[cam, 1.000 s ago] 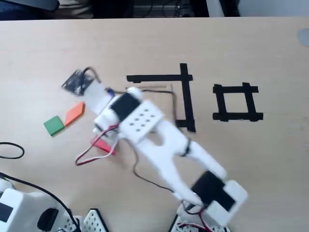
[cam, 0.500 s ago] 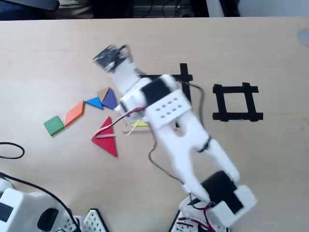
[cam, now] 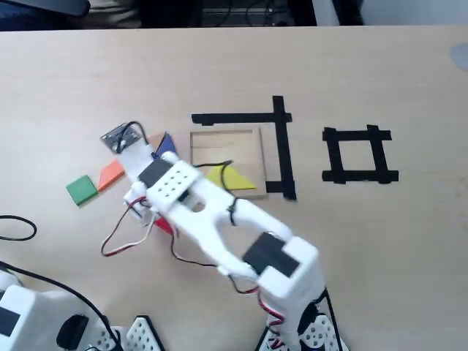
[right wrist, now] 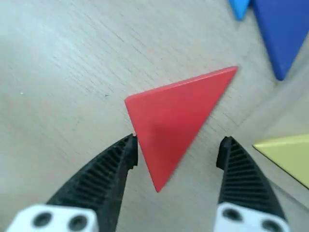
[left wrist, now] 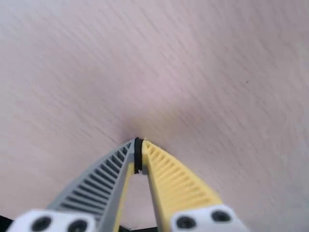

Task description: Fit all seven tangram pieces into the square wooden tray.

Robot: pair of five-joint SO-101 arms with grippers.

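High view: pale wood table (cam: 365, 66) marked with black tape (cam: 360, 155). The tray (cam: 238, 146) holds a yellow triangle (cam: 238, 179).
Left wrist view: left gripper (left wrist: 138, 145), jaws closed, over bare table.
Right wrist view: right gripper (right wrist: 178, 141), jaws wide, either side of a red triangle (right wrist: 174, 121).

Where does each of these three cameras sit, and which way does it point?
High view: fixed above the table, looking down on the tray and the right arm.
Left wrist view: on the left arm's wrist, facing bare tabletop past the shut left gripper.
Right wrist view: on the right arm's wrist, looking down through the open right gripper at the red triangle.
Shared: the high and right wrist views both show the red triangle and the yellow triangle in the tray.
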